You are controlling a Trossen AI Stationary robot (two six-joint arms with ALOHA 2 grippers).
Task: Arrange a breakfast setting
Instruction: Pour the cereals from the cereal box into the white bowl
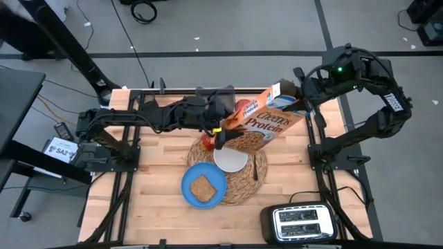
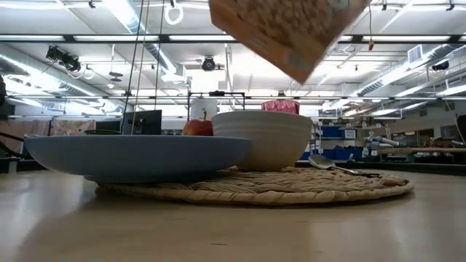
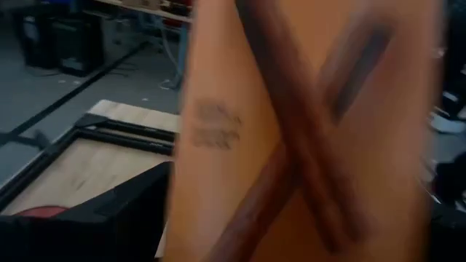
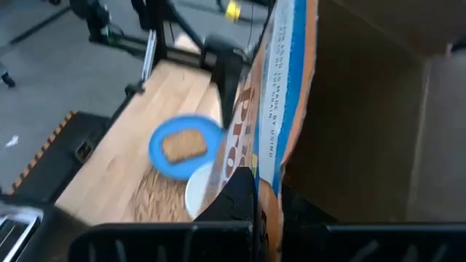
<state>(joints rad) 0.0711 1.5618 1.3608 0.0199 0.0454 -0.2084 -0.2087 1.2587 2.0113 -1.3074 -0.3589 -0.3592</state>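
High view: The mat [image 1: 239,183] is taken as landmark, at the table's [image 1: 156,207] middle. The box [image 1: 261,126] is held tilted in the air above the mat's far edge, over the bowl [image 1: 229,159]. The right gripper [image 1: 294,93] is clamped shut on the box's open top end, at its far right. The left gripper [image 1: 223,135] is seen at the box's lower left corner, jaws spread wide; whether they touch the cardboard cannot be told. The plate [image 1: 203,185] overlaps the mat's near left edge, with the toast [image 1: 202,187] on it. The apple [image 1: 208,141] is seen at the mat's far left edge, the cup [image 1: 243,107] beyond it, partly hidden by the box. The spoon [image 1: 255,168] lies on the mat, right of the bowl. The toaster [image 1: 302,223] stands off the mat, at the near right.

Low view: The box [image 2: 291,29] hangs above the bowl [image 2: 263,138], clear of it. Plate [image 2: 138,156], bowl and spoon [image 2: 328,164] rest on the mat [image 2: 291,185]; apple [image 2: 197,128] and cup [image 2: 280,106] are seen behind.

Left wrist view: Most of the frame is filled by the box [image 3: 306,145], close up and blurred.

Right wrist view: The box [image 4: 291,94] is gripped edge-on; below it plate [image 4: 182,149], toast [image 4: 182,145] and mat [image 4: 156,196] are seen.
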